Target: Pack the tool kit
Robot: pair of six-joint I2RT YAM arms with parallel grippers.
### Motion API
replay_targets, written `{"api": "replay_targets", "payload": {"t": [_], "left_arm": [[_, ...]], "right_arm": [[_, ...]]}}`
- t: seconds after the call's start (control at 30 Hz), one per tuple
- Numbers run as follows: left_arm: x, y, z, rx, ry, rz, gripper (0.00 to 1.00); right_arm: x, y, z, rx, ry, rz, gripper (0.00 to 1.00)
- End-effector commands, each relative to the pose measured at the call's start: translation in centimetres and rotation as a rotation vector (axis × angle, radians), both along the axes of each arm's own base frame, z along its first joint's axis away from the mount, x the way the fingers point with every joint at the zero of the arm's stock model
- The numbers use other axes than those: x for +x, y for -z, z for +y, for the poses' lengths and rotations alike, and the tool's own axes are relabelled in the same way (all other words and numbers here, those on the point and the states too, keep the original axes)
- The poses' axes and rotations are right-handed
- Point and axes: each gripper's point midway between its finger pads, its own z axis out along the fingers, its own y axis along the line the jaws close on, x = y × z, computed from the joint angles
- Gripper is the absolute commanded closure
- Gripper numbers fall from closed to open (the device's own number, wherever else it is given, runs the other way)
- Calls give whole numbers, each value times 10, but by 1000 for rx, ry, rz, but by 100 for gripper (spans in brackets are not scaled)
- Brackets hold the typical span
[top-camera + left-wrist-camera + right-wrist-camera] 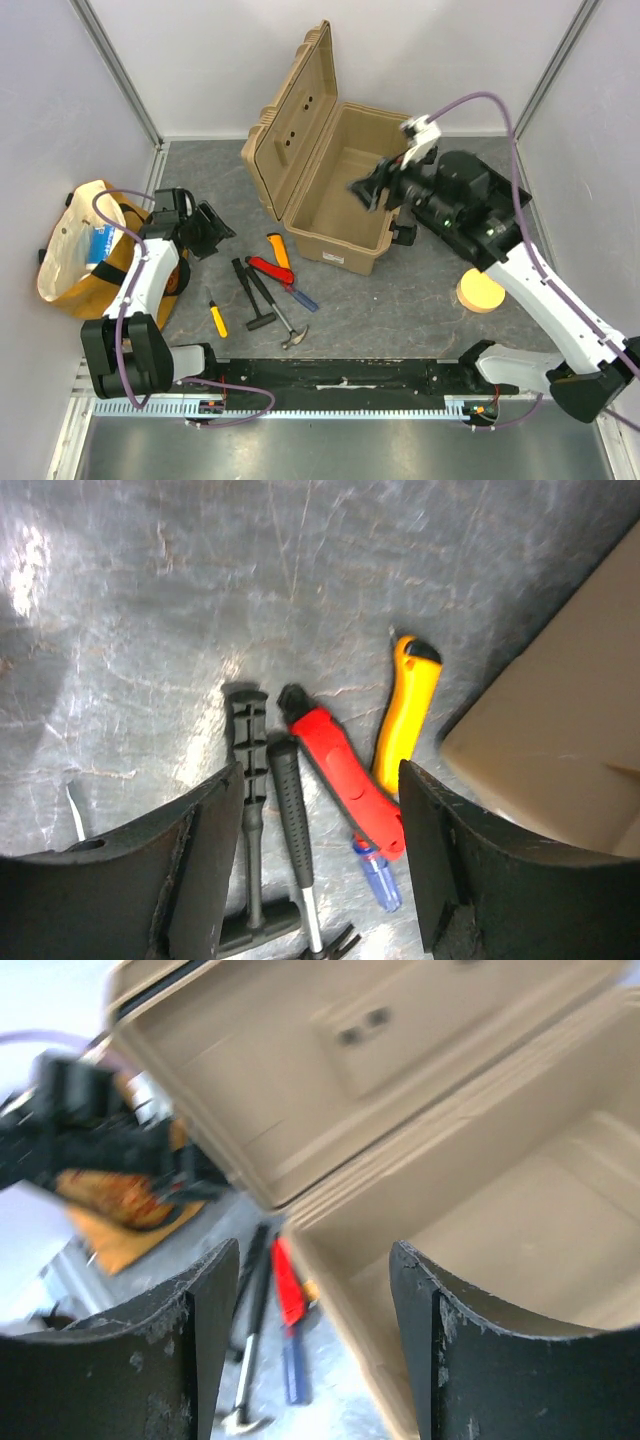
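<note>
The tan toolbox stands open in the middle of the table, its lid raised to the left and its inside bare. On the table in front lie a red knife, a yellow knife, a hammer, a black T-handled tool, a blue screwdriver and a small yellow screwdriver. My left gripper hangs open just left of these tools, holding nothing. My right gripper is open and empty over the box's right part.
A yellow-orange cloth bag sits at the far left beside the left arm. A round yellow sponge disc lies to the right of the box, under the right arm. Grey walls close in the back and both sides.
</note>
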Motion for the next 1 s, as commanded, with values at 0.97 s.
{"api": "replay_targets", "payload": {"t": [0.97], "left_arm": [[-105, 103, -56, 195, 134, 312, 62]], "right_arm": [[-33, 75, 45, -168, 200, 47, 32]]}}
